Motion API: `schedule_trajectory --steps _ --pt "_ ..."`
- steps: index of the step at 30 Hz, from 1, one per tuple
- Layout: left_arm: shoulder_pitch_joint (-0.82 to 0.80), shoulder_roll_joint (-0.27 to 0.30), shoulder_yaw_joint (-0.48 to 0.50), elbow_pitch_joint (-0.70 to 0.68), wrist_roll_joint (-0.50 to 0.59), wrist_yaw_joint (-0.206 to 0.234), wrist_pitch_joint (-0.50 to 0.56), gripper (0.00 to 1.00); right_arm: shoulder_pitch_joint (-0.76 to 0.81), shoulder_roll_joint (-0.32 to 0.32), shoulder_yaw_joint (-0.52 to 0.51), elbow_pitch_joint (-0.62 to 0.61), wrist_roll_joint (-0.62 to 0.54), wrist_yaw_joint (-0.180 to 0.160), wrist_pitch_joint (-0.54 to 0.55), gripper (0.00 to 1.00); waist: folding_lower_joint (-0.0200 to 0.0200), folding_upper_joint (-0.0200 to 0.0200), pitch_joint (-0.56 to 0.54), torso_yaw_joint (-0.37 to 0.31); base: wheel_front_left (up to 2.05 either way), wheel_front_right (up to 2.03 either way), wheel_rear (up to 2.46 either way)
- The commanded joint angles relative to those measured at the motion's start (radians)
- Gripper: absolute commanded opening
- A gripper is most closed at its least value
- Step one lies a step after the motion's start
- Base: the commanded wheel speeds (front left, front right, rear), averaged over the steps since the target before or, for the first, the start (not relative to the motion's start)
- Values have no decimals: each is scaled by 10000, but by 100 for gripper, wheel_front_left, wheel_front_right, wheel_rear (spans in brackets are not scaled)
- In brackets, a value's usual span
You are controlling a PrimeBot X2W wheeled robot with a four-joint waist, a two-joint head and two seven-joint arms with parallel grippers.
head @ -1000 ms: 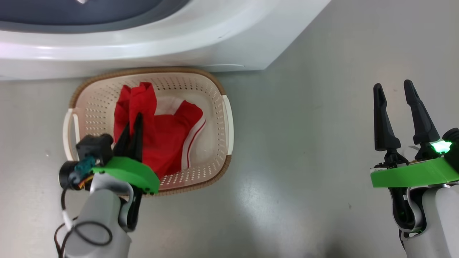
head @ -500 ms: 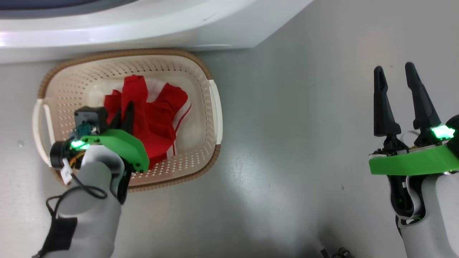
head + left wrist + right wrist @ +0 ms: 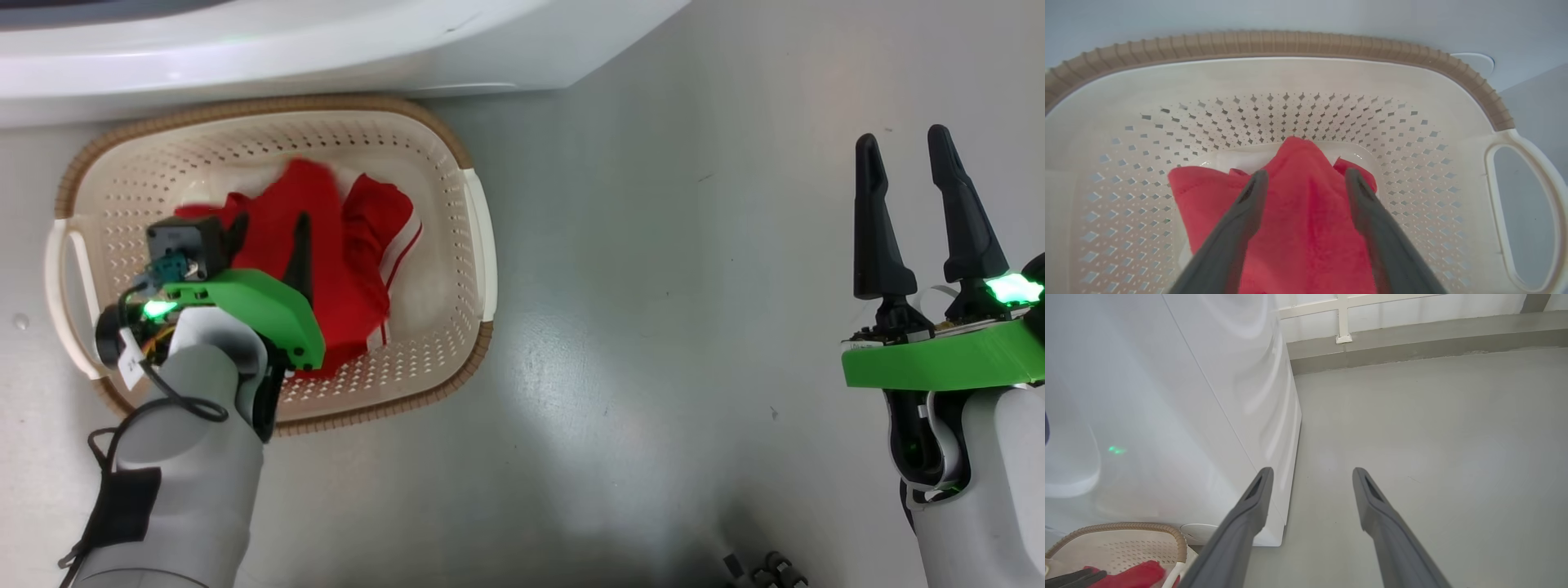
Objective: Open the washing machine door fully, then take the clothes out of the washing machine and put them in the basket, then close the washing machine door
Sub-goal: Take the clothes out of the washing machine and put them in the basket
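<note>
Left wrist view: the left gripper (image 3: 1306, 176) stands spread wide, gripping nothing, with the red clothes (image 3: 1306, 228) bunched between its jaws inside the basket (image 3: 1290, 45). Fabric could snag on a finger and drag out as the arm rises. Farther right, the right gripper (image 3: 901, 137) hangs open and empty over the floor (image 3: 653, 327)

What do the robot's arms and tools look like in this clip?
The left tool and right tool each have two long dark tapered fingers on a bright green plate with a glowing green light. Both forearms are pale grey; black cables loop along the left one.
</note>
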Motion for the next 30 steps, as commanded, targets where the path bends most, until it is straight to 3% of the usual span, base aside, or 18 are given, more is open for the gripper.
schedule_trajectory --steps 1,16,30 --pt "198 305 202 -130 -55 -99 -78 100 163 -7 155 -208 29 65 -61 100 0 0 -74 51 0 0 0" --pt "1401 214 768 -1945 -77 -167 -78 100 355 -168 125 93 -24 65 -61 100 0 0 -1199 391 0 0 0" --pt "3427 107 1680 -4152 496 -193 -78 100 1062 -253 249 514 -33 65 -61 100 0 0 -3217 538 0 0 0"
